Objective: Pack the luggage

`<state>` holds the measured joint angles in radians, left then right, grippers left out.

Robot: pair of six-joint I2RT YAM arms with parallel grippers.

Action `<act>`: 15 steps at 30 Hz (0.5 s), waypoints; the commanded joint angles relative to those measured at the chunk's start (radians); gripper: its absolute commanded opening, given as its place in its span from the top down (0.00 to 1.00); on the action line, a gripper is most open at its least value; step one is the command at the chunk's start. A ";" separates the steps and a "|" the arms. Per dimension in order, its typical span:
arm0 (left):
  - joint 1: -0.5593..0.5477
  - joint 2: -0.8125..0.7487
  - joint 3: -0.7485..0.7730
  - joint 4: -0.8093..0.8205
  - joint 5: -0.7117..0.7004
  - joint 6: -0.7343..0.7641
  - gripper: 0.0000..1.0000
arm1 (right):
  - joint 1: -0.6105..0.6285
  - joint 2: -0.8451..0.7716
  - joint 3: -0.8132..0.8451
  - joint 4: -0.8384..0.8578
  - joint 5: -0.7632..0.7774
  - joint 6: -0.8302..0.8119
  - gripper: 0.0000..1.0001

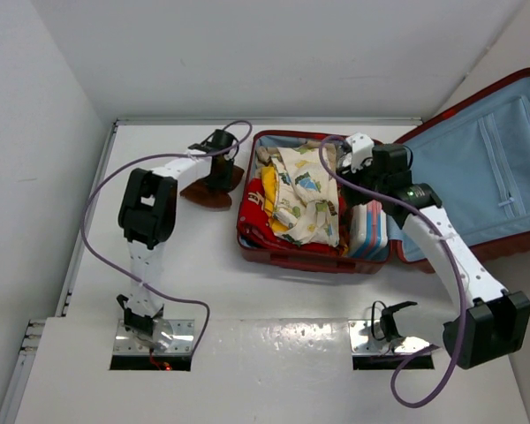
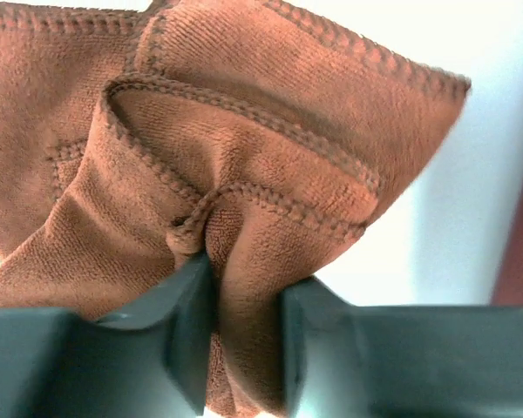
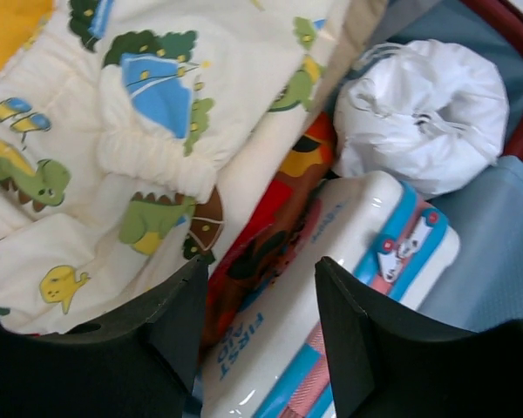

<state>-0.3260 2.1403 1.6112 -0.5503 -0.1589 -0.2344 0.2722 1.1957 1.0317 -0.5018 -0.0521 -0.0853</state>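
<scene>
Luggage (image 1: 291, 261) looks hard and heavy, best grabbed by its lid (image 1: 486, 168); left gripper (image 2: 248, 283) pinches soft brown cloth (image 2: 244, 131), right gripper (image 3: 261, 270) hangs open.

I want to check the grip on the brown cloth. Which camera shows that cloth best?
The left wrist view: the brown cloth fills it, a fold pinched by the left hand. The top view shows only a small dark patch beside the luggage, partly under the hand. The right wrist view shows none of it.
</scene>
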 commanded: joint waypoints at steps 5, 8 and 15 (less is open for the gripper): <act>0.134 -0.024 0.048 0.007 0.321 -0.092 0.94 | -0.090 -0.050 0.079 0.023 0.000 0.175 0.46; 0.145 -0.106 0.082 0.049 0.332 -0.127 0.96 | -0.131 -0.083 0.076 0.035 0.014 0.244 0.45; -0.016 -0.238 0.280 0.062 0.341 -0.160 0.97 | -0.206 -0.139 0.097 0.046 0.090 0.308 0.43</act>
<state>-0.2466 2.0266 1.7744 -0.5522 0.1299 -0.3611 0.0841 1.0908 1.0767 -0.5011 -0.0051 0.1646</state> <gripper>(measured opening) 0.154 0.564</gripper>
